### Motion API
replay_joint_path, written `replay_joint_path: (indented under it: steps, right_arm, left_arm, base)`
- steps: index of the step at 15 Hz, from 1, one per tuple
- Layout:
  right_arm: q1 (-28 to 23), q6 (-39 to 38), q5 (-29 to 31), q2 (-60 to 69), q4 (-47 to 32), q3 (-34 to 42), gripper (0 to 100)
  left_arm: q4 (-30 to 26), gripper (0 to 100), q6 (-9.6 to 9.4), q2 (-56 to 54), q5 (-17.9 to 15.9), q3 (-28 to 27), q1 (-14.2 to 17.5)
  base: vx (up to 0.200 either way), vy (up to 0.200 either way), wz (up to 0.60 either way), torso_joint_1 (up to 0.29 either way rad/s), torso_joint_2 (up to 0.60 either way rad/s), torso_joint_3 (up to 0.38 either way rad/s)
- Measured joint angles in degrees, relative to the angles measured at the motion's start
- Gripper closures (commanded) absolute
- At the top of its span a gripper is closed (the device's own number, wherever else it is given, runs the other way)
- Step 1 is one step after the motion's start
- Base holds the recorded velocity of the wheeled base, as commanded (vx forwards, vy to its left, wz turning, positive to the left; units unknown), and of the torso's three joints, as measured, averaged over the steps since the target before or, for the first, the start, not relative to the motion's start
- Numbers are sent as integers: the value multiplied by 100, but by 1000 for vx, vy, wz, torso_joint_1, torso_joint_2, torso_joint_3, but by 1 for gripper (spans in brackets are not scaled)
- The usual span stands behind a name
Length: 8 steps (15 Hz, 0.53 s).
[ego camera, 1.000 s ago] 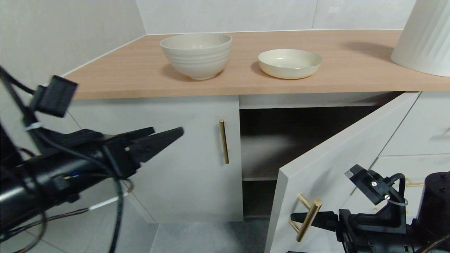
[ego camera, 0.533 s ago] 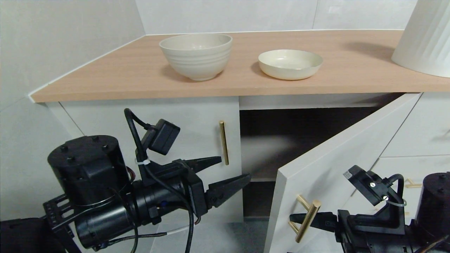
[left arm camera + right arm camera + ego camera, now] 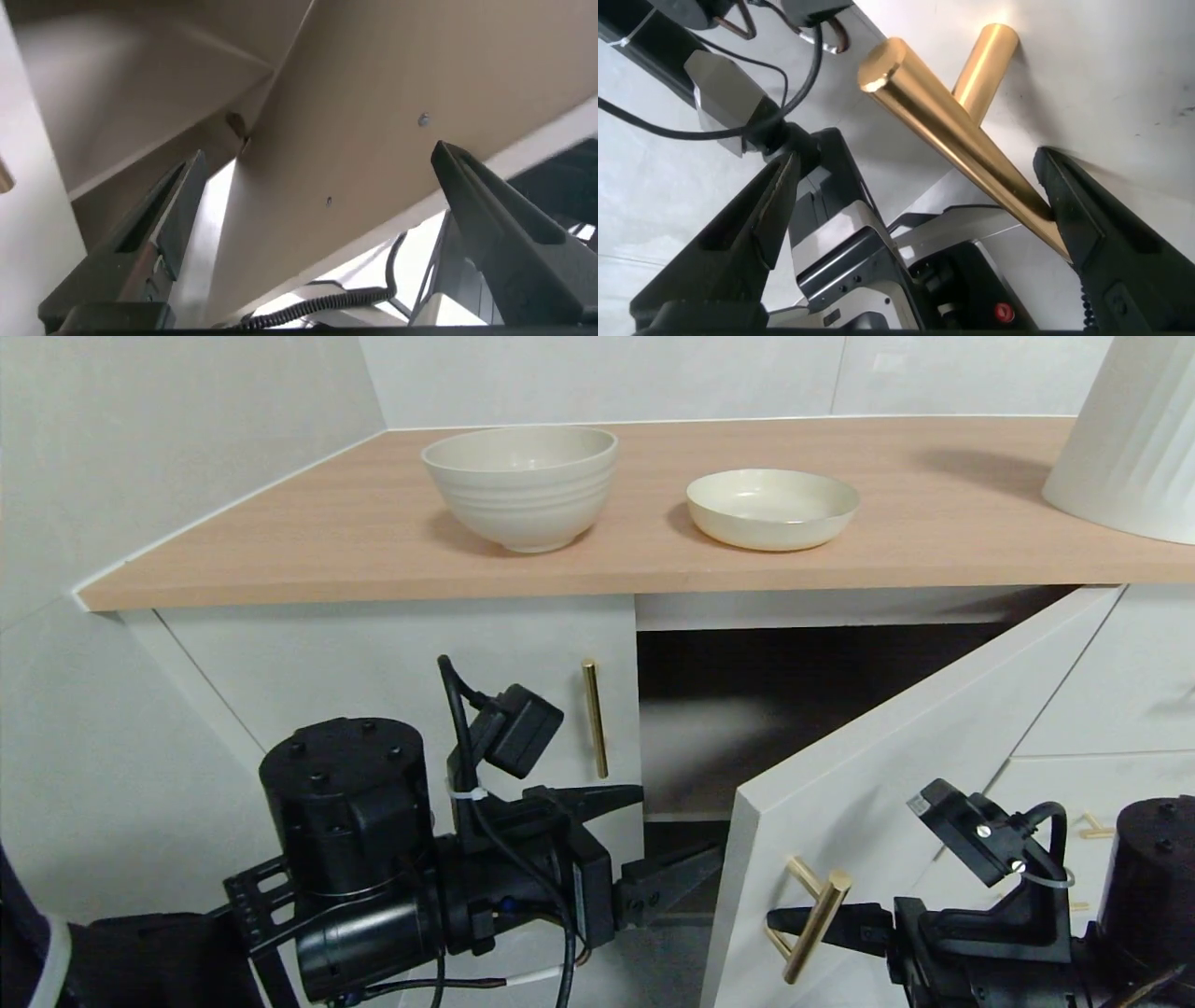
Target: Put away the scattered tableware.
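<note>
A ribbed cream bowl (image 3: 519, 485) and a shallow cream dish (image 3: 773, 507) stand apart on the wooden countertop (image 3: 327, 537). Below them the right cabinet door (image 3: 868, 775) hangs open, showing a dark shelf (image 3: 709, 728). My left gripper (image 3: 681, 823) is open and empty, low in front of the gap between the closed door and the open one; its fingers (image 3: 159, 224) frame the cabinet's inside. My right gripper (image 3: 917, 161) is open, its fingers on either side of the open door's gold handle (image 3: 817, 919), not clamped on it.
The closed left door carries a vertical gold handle (image 3: 595, 717) just above my left gripper. A large white ribbed vessel (image 3: 1130, 439) stands at the countertop's right end. White drawers (image 3: 1102, 709) lie behind the open door. A tiled wall (image 3: 140, 448) bounds the left side.
My left arm has swung down and to the right, from beside the closed door to the cabinet opening, gripper open throughout. The right gripper has stayed at the handle.
</note>
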<state>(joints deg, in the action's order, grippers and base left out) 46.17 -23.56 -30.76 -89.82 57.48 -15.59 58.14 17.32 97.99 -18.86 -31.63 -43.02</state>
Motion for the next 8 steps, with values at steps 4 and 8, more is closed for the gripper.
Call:
replay_joint_path:
  steps: [4,8]
  right_arm:
    - [-2,0,2,-11,-17,30,0]
    - [-5,4,20,5,-13,30,0]
  left_arm:
    - [5,100,-20,177,-43,-119,-88]
    - [71,100,-17,234,-43,-171,-91]
  base:
    - [0,0,0,0,0,0]
    - [0,0,0,0,0,0]
